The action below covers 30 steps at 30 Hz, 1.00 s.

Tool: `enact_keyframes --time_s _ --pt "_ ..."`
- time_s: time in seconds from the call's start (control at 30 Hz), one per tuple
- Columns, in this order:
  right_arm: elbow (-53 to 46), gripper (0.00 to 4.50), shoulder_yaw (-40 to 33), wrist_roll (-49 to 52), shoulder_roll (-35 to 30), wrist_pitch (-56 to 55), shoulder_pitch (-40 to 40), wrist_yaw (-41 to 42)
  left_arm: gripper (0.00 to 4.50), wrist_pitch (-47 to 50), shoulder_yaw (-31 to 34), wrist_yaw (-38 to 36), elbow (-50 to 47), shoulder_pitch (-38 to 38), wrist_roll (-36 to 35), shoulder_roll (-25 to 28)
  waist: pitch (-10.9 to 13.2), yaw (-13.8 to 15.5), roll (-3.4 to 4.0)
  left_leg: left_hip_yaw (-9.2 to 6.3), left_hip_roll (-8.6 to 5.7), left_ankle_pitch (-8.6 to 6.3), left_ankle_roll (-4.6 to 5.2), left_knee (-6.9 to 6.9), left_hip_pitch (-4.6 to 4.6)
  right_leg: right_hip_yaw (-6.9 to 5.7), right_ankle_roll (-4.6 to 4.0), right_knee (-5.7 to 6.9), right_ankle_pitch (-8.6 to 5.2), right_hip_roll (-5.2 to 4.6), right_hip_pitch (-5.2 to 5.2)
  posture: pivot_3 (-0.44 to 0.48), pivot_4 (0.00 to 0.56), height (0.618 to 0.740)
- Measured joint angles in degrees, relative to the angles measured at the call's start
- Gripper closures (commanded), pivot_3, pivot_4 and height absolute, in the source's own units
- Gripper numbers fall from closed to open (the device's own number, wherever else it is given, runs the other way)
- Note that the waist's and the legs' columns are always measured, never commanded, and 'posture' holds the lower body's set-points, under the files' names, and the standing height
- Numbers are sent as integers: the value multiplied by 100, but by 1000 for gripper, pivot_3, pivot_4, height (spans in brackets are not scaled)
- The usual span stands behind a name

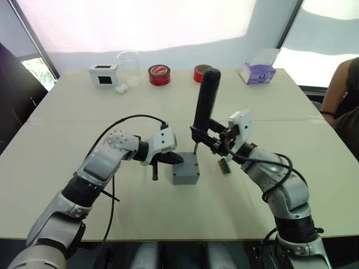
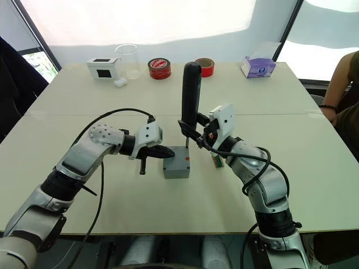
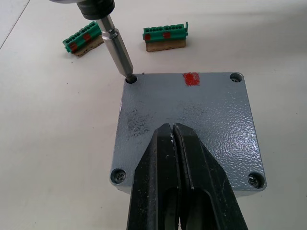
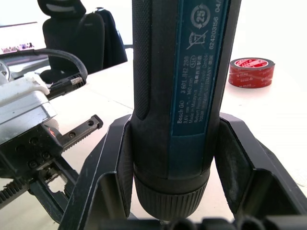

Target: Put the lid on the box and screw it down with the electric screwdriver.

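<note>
The grey box (image 1: 185,171) sits mid-table with the lid (image 3: 192,124) lying flush on top, a red mark (image 3: 191,79) near one edge. My left gripper (image 3: 173,128) is shut, its tips resting on the middle of the lid. My right gripper (image 1: 199,134) is shut on the electric screwdriver (image 1: 206,98), which stands nearly upright. Its metal bit (image 3: 117,48) is seated in one far corner screw hole of the lid. Screws show in the other three corners. In the right wrist view the screwdriver's dark blue body (image 4: 177,96) stands between the two fingers.
Two green terminal blocks (image 3: 165,36) (image 3: 82,40) lie just to the right of the box. At the far edge stand a white box with black window (image 1: 104,74), a clear beaker (image 1: 129,67), two red tape rolls (image 1: 159,74) and a purple tissue box (image 1: 258,73). A person (image 1: 342,95) sits right.
</note>
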Motion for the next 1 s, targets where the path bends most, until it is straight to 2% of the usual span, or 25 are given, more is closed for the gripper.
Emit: enact_keyframes --time_s 0.13,0.57,0.67,0.8,0.9,1.0 --pt "-1 2698 30 -42 -1 -1 -1 -2 4500 -1 3 2 -34 45 11 0 -2 1 -2 0 0 -1 -1 -20 28 -3 -5 -15 -3 -11 11 0 150 740" --pt "-160 2698 -159 166 -72 185 -40 48 4500 7 17 4 -92 60 28 -6 0 3 0 0 0 -3 -3 -25 11 -2 -18 -21 -9 -25 -3 0 150 740" --pt "-212 2698 -400 523 -242 654 -279 67 4500 27 60 10 -110 60 -14 -20 3 6 3 -1 -1 2 -8 -21 -39 -3 -24 -18 -4 -26 -36 0 150 740" --pt "-216 2698 -701 1047 -474 1318 -643 39 4500 160 171 18 -109 74 -180 -66 32 15 18 0 -5 2 -9 -20 -61 -4 -10 -19 4 -29 -55 0 150 740" --pt "-218 2698 -1106 1548 -659 1768 -1114 -102 4500 389 356 34 -96 109 -411 -141 60 6 36 1 -8 4 -10 -12 -98 -4 -5 -12 8 -30 -92 0 150 740" --pt "-207 2698 -1651 2102 -673 2192 -1849 -580 4500 658 669 90 16 124 -758 -305 69 0 36 -3 -7 17 -27 -6 -149 -7 2 -1 13 -20 -144 0 150 740"
